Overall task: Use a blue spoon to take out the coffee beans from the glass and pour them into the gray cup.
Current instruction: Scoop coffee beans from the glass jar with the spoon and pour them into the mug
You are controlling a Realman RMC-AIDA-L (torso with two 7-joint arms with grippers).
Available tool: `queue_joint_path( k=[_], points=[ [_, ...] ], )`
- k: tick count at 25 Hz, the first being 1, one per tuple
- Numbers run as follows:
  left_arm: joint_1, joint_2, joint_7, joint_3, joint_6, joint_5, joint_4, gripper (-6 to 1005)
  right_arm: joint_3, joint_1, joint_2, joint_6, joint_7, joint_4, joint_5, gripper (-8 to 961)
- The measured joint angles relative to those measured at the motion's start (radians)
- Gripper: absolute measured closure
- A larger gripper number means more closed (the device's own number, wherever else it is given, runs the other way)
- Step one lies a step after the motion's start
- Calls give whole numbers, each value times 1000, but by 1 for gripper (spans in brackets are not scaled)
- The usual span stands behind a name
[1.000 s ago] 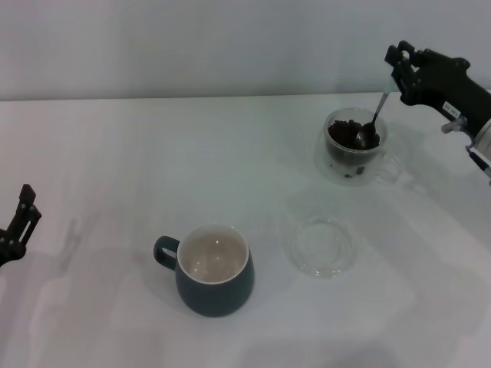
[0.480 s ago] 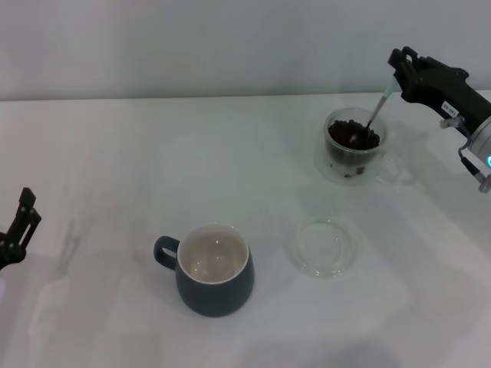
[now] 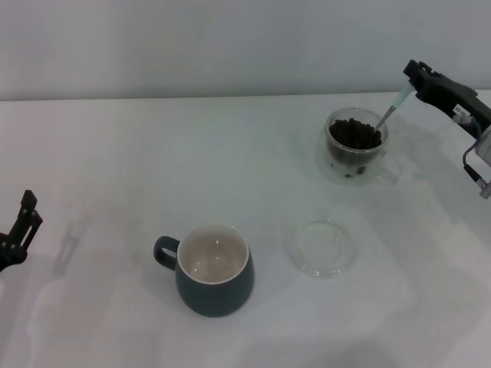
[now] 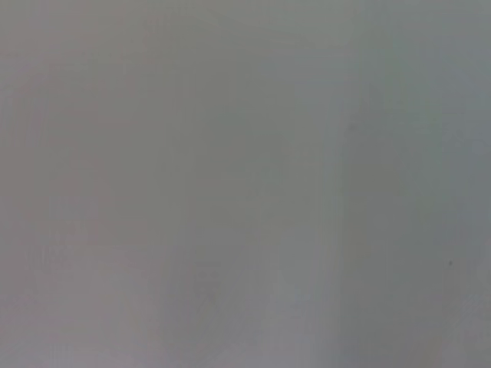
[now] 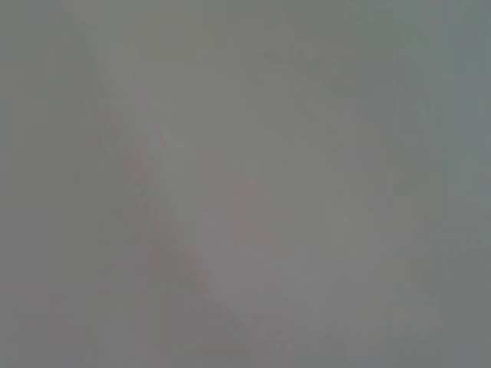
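While the right hand (image 3: 415, 80) hangs up at the far right of the tabletop (image 3: 115, 169), it's pinched tight on the top end of the small teaspoon w/ the pale light-blue handle and silver metal neck (image 3: 390, 112). That blue spoon slants down and to the left from the hand, and its bowl end is buried in the heap of small dark brown coffee beans (image 3: 354, 134), so the bowl itself can't be seen. The beans fill the upper part of the small clear double-walled glass cup (image 3: 355, 147), w/ a few showing lower down thru the wall. The glass stands upright on the far right side, its clear handle pointing right-ish toward the arm.

Nearer the robot and left of center sits the rounded dark blue-gray ceramic mug w/ cream-white inside (image 3: 214, 270), upright, loop handle pointing left. Nothing dark shows inside the gray cup. It's well apart from the glass. Just right of the mug, not touching it, lies a flat clear glass saucer (image 3: 322, 247), roughly btwn the mug and the glass.

Left hand (image 3: 21, 225) is parked at the left edge of the view, low down, well away from everything; its two dark fingers stand apart w/ a gap btwn them, holding nothing.

Both wrist views are just a blank grayish blur, can't make out anything in them.
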Motion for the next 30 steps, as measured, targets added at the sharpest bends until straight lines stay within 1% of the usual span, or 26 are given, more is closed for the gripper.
queue_joint_path(
  k=[6, 13, 18, 21, 30],
  points=[
    [-1, 2, 1, 0, 0, 0, -5, 171, 0, -1, -5, 30, 129, -7, 1, 804],
    [-8, 0, 1, 0, -5, 0, -16, 171, -8, 13, -3, 77, 268, -9, 1, 803],
    [-11, 1, 1, 0, -10, 0, -17, 171, -2, 16, -2, 80, 339, -8, 1, 803],
    [-12, 1, 1, 0, -11, 0, -21, 170, 0, 16, -2, 83, 367, -5, 3, 803],
    [-16, 1, 3, 0, -12, 0, -55, 170, 0, 15, 1, 127, 389, 14, 87, 802]
  ],
)
